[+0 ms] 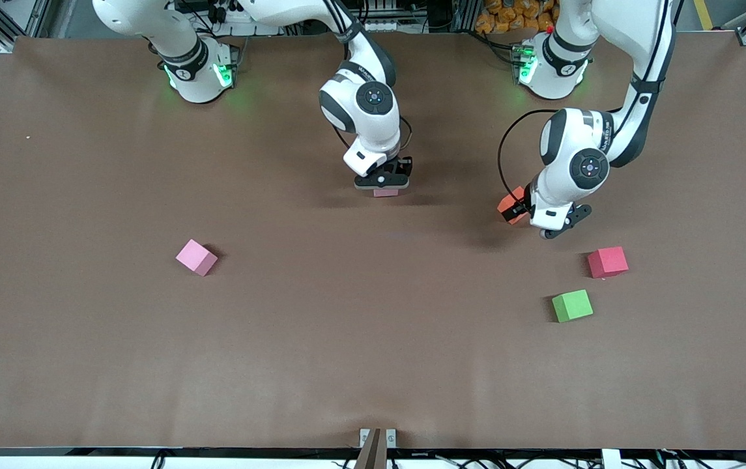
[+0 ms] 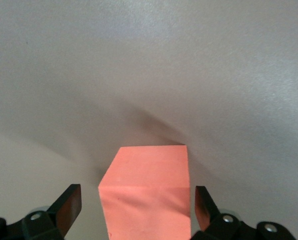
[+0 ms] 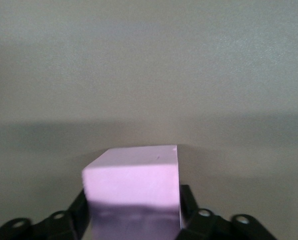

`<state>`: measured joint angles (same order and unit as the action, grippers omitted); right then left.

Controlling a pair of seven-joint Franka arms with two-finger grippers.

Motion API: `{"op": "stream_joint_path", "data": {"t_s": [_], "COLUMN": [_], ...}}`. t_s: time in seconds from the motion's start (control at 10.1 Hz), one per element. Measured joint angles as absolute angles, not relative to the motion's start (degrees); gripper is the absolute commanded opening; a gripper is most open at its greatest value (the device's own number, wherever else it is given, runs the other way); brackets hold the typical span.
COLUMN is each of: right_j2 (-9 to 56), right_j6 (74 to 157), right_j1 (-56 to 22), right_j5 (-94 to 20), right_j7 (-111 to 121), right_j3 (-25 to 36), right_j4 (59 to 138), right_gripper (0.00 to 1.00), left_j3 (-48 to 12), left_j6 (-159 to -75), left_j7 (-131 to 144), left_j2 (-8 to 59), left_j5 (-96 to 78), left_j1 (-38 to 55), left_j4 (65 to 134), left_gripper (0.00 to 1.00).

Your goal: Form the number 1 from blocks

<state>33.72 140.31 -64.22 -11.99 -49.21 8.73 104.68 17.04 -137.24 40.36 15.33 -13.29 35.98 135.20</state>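
Purple block [image 3: 133, 187] clamped in right claw [image 1: 382, 185] at tabletop [image 1: 346, 339] mid. Left claw [image 2: 139, 210] spread wide around orange block [image 2: 146, 192], untouched.

Matte foam-like orange block [image 2: 148, 192], matte purple block [image 3: 134, 187] (faintly speckled), smooth matte brown table [image 1: 373, 365]
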Motion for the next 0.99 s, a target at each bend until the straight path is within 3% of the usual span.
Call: {"op": "stream_joint_path", "data": {"t_s": [0.3, 0.6, 0.79, 0.99], "right_j2": [30.91, 24.26, 21.83, 21.31], "right_j6": [138.33, 132.43, 130.16, 128.76], "right_j1": [-62.87, -56.49, -46.89, -34.5], "right_j5": [-11.99, -10.73, -9.3, -2.52], "right_j7": [-49.31, -47.42, -41.04, -38.64], "right_j3": [9.73, 9.8, 7.83, 1.96], "right_j4": [104.08, 103.98, 104.02, 102.47], "right_gripper": [1.0, 1.0, 1.0, 1.0], "left_j3": [16.79, 15.44, 15.19, 15.18], "left_j6": [-137.85, -138.96, -138.97, -138.95], "left_j7": [40.29, 40.5, 40.64, 40.45], "left_j2": [15.3, 15.02, 15.14, 16.64], "left_j5": [-13.3, -13.3, -13.3, -13.3], "left_j1": [36.51, 41.24, 46.19, 51.6], "left_j4": [135.05, 131.46, 126.44, 121.7], "left_gripper": [0.0, 0.0, 0.0, 0.0]}}
